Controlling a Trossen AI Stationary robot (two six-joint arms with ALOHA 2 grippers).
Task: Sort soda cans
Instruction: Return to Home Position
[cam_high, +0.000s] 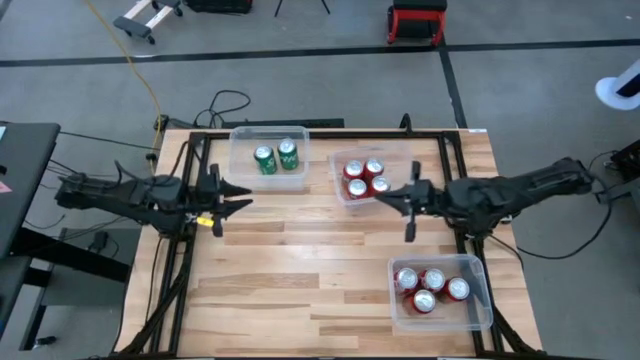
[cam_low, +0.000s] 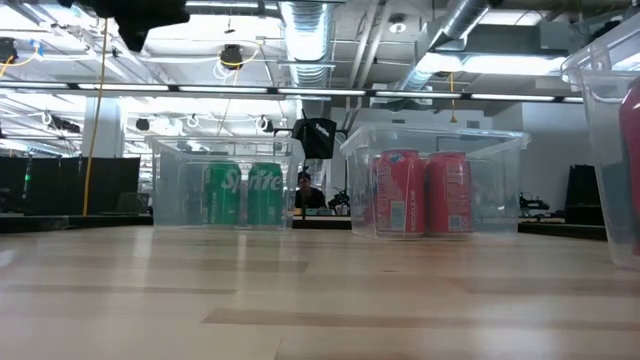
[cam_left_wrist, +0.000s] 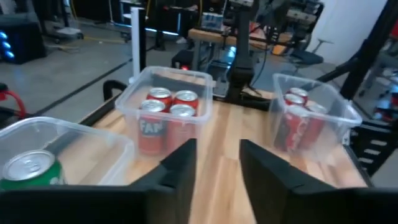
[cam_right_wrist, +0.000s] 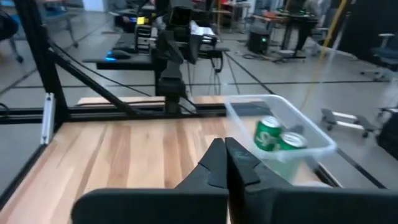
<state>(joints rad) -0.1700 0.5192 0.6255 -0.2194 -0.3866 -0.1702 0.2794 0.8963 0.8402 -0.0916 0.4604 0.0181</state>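
Observation:
Two green soda cans (cam_high: 276, 157) stand in a clear bin (cam_high: 240, 150) at the table's far side, also seen in the low view (cam_low: 243, 195). Several red cans (cam_high: 364, 177) stand in a second clear bin (cam_high: 338, 190) beside it. Several more red cans (cam_high: 430, 288) fill a third bin (cam_high: 485, 300) near the right front corner. My left gripper (cam_high: 240, 198) hovers open at the table's left edge, pointing right (cam_left_wrist: 217, 155). My right gripper (cam_high: 382, 198) is shut, pointing left, just on the near side of the middle bin (cam_right_wrist: 224, 149).
A black metal frame (cam_high: 190, 150) runs round the table's edges. Bare wood (cam_high: 310, 250) lies between the two grippers and across the near left part of the table. A person (cam_low: 304, 188) sits far off in the room behind the bins.

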